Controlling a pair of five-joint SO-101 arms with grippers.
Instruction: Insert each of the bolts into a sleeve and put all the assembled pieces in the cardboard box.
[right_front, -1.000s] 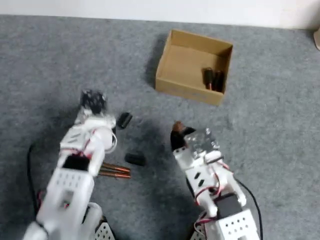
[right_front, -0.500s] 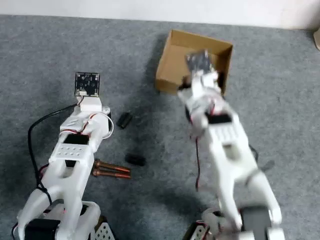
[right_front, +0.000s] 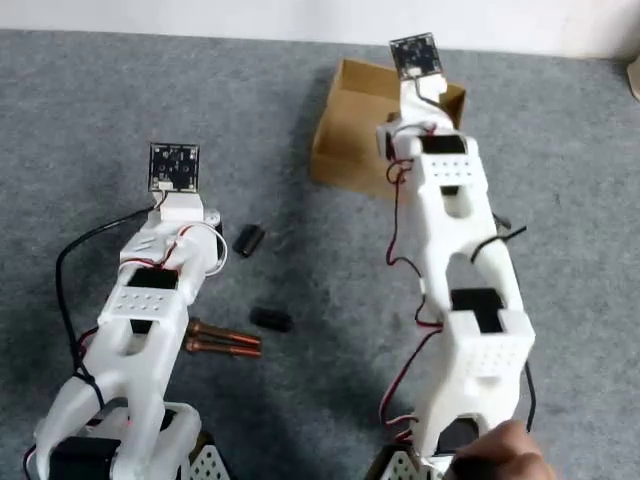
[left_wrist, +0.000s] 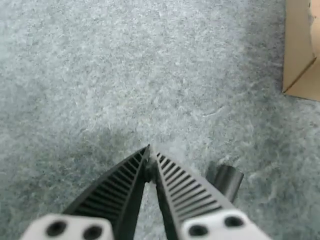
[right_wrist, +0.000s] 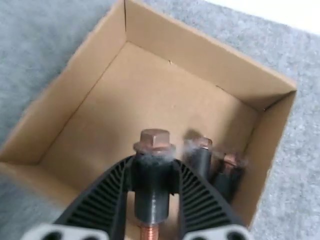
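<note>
Grey carpet. Right tool grips sleeved bolt lengthwise over cardboard box, head at tips.

I hold a black sleeve with a copper bolt through it, upright over the open box. Two assembled pieces stand in its corner. Two loose sleeves and two loose bolts lie outside.

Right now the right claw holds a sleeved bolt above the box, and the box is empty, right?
Not empty: the right wrist view shows two assembled pieces in the box. The right claw does hold a sleeved bolt above it.
</note>
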